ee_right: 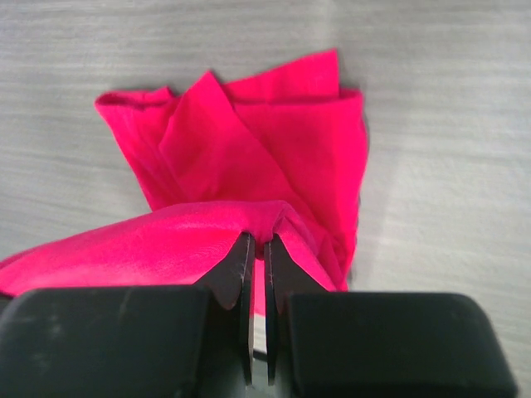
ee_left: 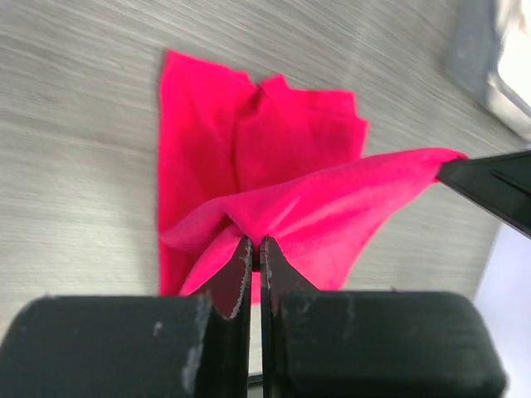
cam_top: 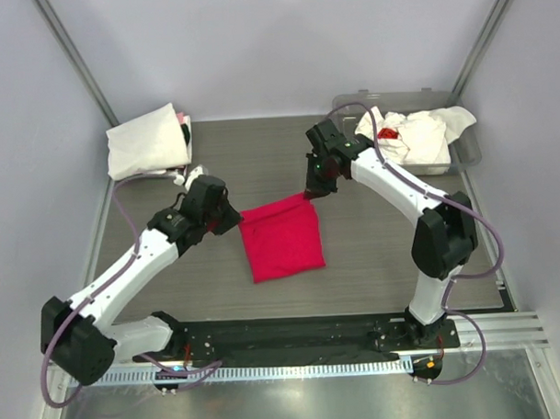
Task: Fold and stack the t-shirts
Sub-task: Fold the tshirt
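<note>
The red t-shirt (cam_top: 281, 237) lies partly folded in the middle of the table. My left gripper (cam_top: 232, 218) is shut on its far left corner, and in the left wrist view (ee_left: 255, 242) the cloth (ee_left: 274, 157) is pinched between the fingers. My right gripper (cam_top: 309, 192) is shut on its far right corner, and in the right wrist view (ee_right: 259, 239) it pinches the red cloth (ee_right: 249, 141). The edge between the two grippers is lifted off the table. A folded white t-shirt (cam_top: 147, 139) lies at the back left. Crumpled white shirts (cam_top: 415, 131), one with a red mark, lie in the tub.
A clear grey plastic tub (cam_top: 466, 148) stands at the back right corner of the table. The table's near edge has a black rail (cam_top: 294, 338) with the arm bases. Grey walls close in the left, back and right sides.
</note>
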`<state>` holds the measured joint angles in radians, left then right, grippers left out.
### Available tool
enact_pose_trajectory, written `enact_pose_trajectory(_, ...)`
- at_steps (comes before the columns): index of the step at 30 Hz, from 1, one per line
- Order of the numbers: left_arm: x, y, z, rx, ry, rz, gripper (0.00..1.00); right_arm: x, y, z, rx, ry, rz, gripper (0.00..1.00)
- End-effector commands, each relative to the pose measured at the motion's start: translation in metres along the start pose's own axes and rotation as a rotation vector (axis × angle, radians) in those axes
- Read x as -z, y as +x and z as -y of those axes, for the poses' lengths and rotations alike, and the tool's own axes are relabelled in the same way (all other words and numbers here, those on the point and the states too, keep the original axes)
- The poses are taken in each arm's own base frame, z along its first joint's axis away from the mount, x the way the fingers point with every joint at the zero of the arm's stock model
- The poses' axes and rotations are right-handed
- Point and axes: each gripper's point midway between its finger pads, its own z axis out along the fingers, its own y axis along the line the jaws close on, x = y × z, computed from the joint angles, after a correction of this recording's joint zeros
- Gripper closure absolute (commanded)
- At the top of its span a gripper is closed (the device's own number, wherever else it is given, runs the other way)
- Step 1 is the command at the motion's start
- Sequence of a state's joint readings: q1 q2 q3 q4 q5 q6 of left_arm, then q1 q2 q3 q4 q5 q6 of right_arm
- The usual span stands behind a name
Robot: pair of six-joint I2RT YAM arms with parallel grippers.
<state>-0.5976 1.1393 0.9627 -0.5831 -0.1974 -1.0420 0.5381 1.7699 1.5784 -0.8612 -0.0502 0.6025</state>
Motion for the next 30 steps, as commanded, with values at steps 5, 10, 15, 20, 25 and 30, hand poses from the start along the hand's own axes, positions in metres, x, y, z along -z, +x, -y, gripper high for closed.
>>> enact_pose_trajectory(5,-0.065,-0.032,-0.018,-0.02,-0.045,-0.075,1.0,-0.045,-0.056,0.009,0.005,0.056,0.034,0.99)
enact_pose_trajectory(10,-0.126,-0.05,-0.042,0.009,-0.114,-0.171,0.98,-0.091,-0.084,0.01,0.003,0.065,0.003,0.63)
enact_pose_trajectory(15,-0.149,-0.067,-0.05,0.007,-0.159,-0.24,0.65,-0.079,-0.122,-0.013,0.056,-0.021,0.058,0.27)
enact_pose_trajectory(20,-0.114,-0.093,-0.043,-0.025,-0.176,-0.147,0.4,-0.043,-0.102,-0.017,0.057,-0.099,0.093,0.27)
enact_pose_trajectory(25,-0.072,-0.088,-0.036,-0.064,-0.174,-0.093,0.4,-0.032,-0.044,-0.005,-0.01,-0.18,0.071,0.33)
enact_pose_trajectory(30,-0.049,-0.058,-0.043,-0.052,-0.15,-0.115,0.43,-0.053,0.021,0.017,-0.045,-0.14,-0.004,0.48)
